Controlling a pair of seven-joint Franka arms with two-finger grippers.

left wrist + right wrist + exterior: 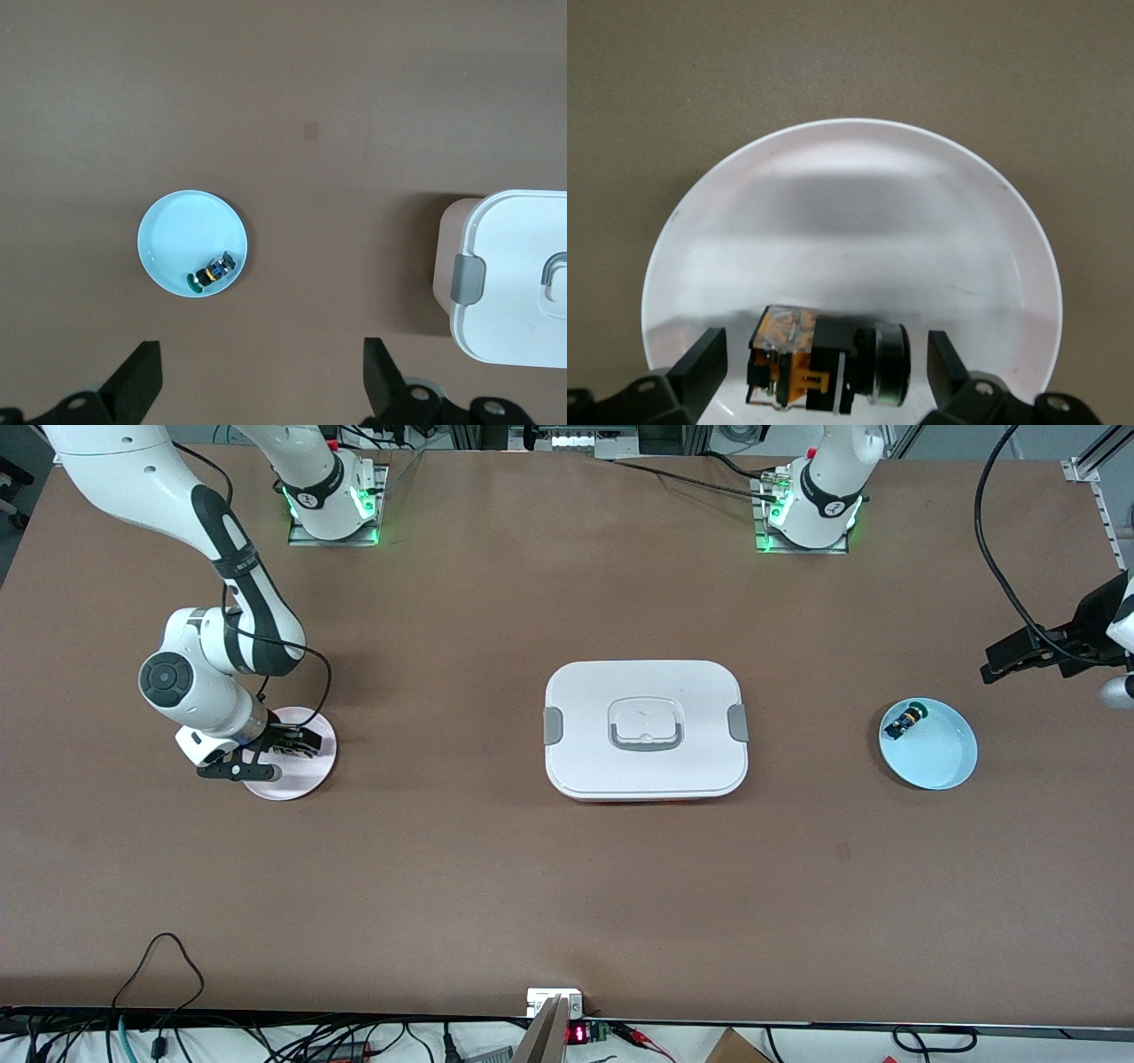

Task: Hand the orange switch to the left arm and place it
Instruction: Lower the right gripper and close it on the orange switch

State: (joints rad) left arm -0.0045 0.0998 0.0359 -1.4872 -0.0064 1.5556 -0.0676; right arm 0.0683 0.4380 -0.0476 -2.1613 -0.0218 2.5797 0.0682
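The orange switch (824, 363), black with an orange, clear-topped block end, lies on its side on a pale round plate (850, 221) toward the right arm's end of the table. My right gripper (828, 363) is down over this plate (306, 775) and open, one finger (700, 359) on each side of the switch, with gaps on both sides. In the front view the right gripper (288, 746) hides the switch. The white box (645, 731) with grey latches stands mid-table. My left gripper (997, 662) hangs open and empty above the table at the left arm's end.
A light blue plate (928, 744) toward the left arm's end holds a small black switch with a green cap (905, 720). In the left wrist view, that plate (177, 235), the green-capped switch (211, 272) and the box's end (514, 279) show beneath the left gripper (263, 376).
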